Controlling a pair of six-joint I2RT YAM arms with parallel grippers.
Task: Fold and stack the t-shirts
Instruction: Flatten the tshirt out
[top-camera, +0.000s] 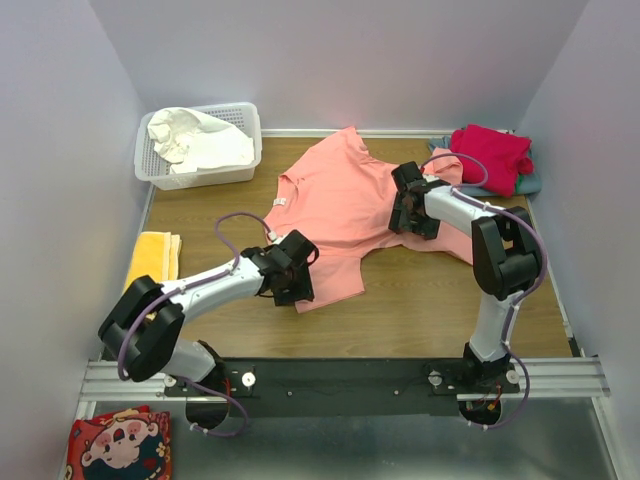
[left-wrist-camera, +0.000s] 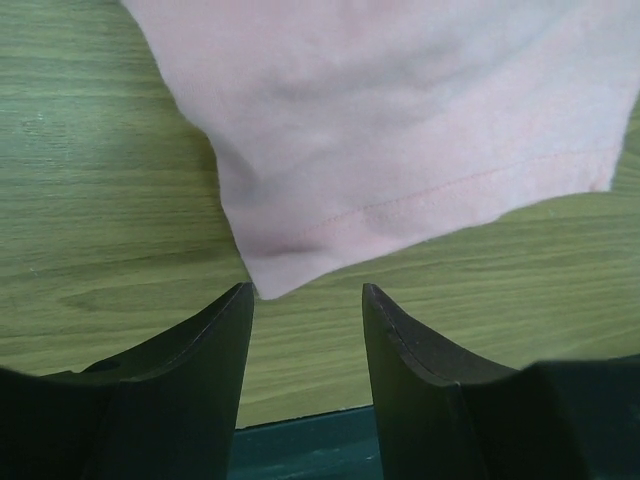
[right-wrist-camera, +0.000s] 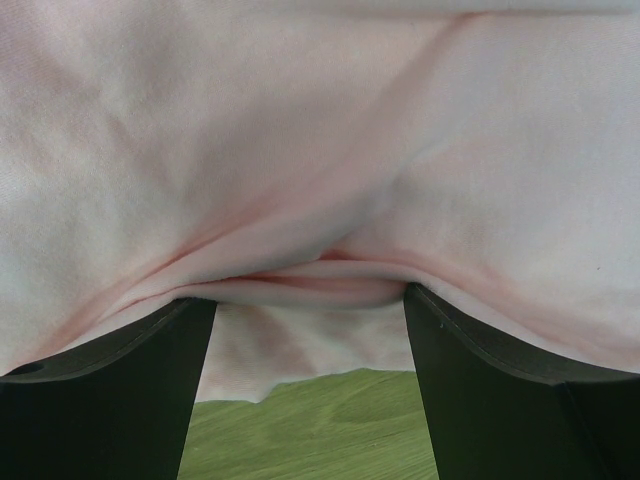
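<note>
Left end effector (left-wrist-camera: 306, 290) open, hem corner of salmon-pink t-shirt (top-camera: 335, 195) just ahead, spread mid-tabletop (top-camera: 440, 290). Right end effector (right-wrist-camera: 305, 300) open, straddling a fold. White t-shirt (top-camera: 200, 140) inside far-left basket (top-camera: 200, 180).

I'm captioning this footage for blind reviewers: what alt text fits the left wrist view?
A corner of the salmon-pink t-shirt lies flat on the wooden table, its stitched hem pointing toward the camera. The left gripper stands open, its two dark fingers flanking the corner's tip without clamping it.
</note>
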